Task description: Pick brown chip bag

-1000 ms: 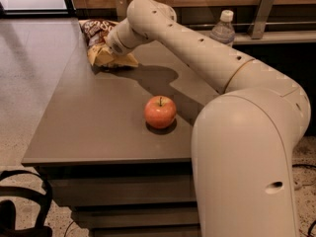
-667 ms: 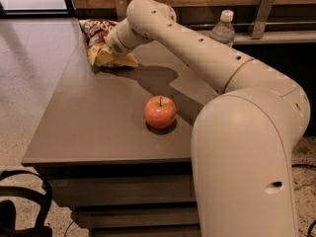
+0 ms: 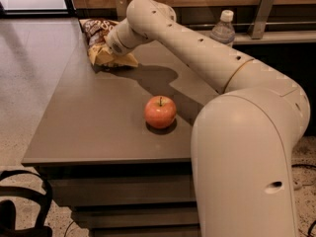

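The brown chip bag lies at the far left corner of the grey table. Its dark brown top with white lettering faces the back, and its pale tan lower half faces the front. My gripper is at the end of the cream arm, down at the bag's right side and right against it. The wrist hides the gripper's tip and part of the bag.
A red-orange apple stands upright near the table's middle. A clear water bottle with a white cap stands at the back right by a wall rail. My arm spans the table's right half. A black chair sits at the lower left.
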Tool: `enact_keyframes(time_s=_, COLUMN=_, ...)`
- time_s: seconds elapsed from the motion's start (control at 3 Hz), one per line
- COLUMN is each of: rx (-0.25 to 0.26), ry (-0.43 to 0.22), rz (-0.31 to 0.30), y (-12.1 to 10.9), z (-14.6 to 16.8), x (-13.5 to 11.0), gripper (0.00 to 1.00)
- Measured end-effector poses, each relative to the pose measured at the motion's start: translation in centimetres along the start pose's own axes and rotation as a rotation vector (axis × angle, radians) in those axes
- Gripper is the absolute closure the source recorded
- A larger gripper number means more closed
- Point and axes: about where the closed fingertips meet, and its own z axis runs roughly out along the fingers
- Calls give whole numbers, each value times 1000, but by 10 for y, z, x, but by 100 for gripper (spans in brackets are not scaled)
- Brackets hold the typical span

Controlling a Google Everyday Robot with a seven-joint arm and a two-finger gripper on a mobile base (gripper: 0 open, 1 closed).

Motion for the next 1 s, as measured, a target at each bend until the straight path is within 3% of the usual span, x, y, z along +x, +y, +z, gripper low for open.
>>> enact_keyframes(time_s=1.0, rx=0, ry=0, rz=-1, y=0, z=0, x=0, gripper=100)
